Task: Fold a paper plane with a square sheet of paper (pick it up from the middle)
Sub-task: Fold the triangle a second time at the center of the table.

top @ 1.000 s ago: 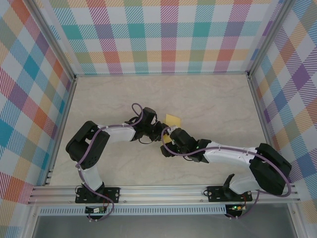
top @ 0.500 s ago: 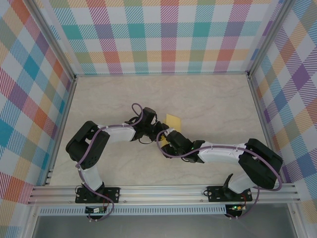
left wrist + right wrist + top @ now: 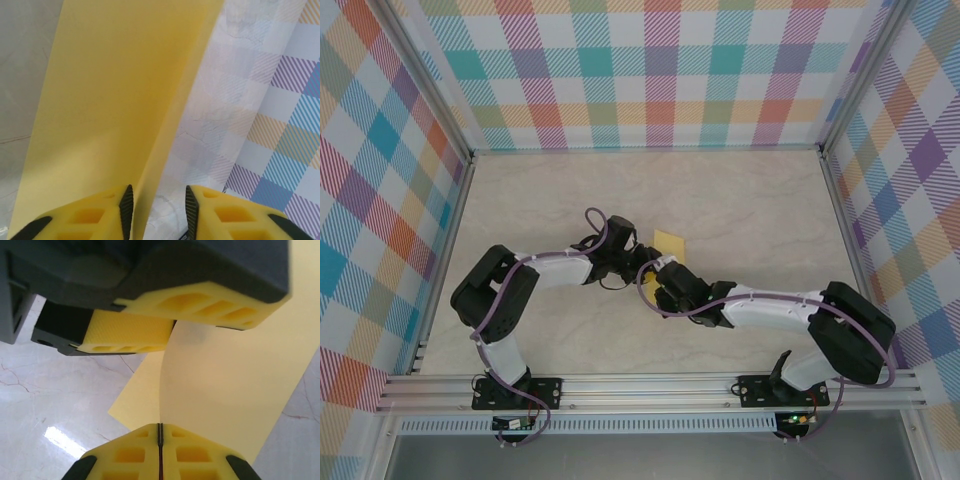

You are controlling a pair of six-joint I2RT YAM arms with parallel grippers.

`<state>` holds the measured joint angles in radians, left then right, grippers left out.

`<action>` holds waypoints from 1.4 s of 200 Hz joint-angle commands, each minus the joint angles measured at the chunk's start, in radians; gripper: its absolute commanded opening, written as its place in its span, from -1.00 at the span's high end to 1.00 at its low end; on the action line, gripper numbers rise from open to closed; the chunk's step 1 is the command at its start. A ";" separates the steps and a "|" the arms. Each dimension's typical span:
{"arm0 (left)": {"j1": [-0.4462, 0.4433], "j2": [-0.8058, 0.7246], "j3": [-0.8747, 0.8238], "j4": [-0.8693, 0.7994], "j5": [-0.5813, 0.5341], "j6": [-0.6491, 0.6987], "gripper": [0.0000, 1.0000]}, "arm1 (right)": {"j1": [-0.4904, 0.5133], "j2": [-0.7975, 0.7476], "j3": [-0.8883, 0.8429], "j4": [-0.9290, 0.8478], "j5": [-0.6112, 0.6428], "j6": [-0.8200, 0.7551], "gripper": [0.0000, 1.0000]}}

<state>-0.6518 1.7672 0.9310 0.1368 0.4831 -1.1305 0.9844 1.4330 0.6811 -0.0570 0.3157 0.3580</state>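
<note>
Right wrist, right claw (image 3: 160, 432) pinching paper (image 3: 235, 390), left wrist, left claw (image 3: 159, 200) parted (narrowly)

The left gripper (image 3: 159, 202) sits at the bottom. Its two yellow fingers (image 3: 87, 219) are apart, with a gap between them. Each finger has a black pad on its inner side. The square sheet of paper (image 3: 110, 100) is yellow and runs from that gap up to the top. It is bent along one long line. Its edge goes down just beside the pad seen on the left. Under it lies the pale marbled surface (image 3: 200, 145). A checked wall (image 3: 295, 130) stands on the right.
</note>
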 commanded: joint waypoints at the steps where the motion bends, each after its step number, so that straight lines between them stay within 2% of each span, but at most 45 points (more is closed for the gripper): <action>1: 0.001 -0.075 0.013 -0.088 -0.044 0.033 0.10 | -0.023 -0.033 0.019 -0.028 -0.031 0.014 0.89; 23: -0.006 -0.150 0.030 -0.264 -0.175 0.085 -0.17 | -0.078 -0.061 0.009 -0.026 -0.122 0.028 0.91; 52: -0.019 -0.233 0.021 -0.406 -0.309 0.107 -0.24 | -0.206 -0.101 -0.024 0.023 -0.372 0.052 0.89; 71: -0.038 -0.244 0.002 -0.435 -0.329 0.114 -0.11 | -0.271 -0.092 -0.023 0.037 -0.524 0.048 0.88; 94: -0.079 -0.197 0.012 -0.424 -0.288 0.148 0.11 | -0.319 -0.077 -0.021 0.035 -0.594 0.051 0.87; 111: -0.113 -0.137 0.054 -0.450 -0.277 0.175 0.30 | -0.338 -0.080 -0.019 0.025 -0.605 0.053 0.87; 143: -0.152 -0.047 0.114 -0.480 -0.292 0.189 0.47 | -0.345 -0.086 -0.011 -0.021 -0.586 0.042 0.85; 168: -0.160 -0.010 0.133 -0.508 -0.317 0.190 0.50 | -0.345 -0.086 -0.007 -0.042 -0.575 0.042 0.84; 228: -0.161 0.063 0.130 -0.429 -0.262 0.183 0.53 | -0.345 -0.074 -0.001 -0.057 -0.546 0.054 0.83; 280: -0.161 0.086 0.153 -0.557 -0.361 0.203 0.62 | -0.345 -0.056 -0.003 -0.051 -0.542 0.073 0.82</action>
<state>-0.8028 1.8236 1.0645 -0.3286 0.1940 -0.9489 0.6430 1.3621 0.6720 -0.0994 -0.2256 0.4107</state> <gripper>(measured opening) 0.204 0.090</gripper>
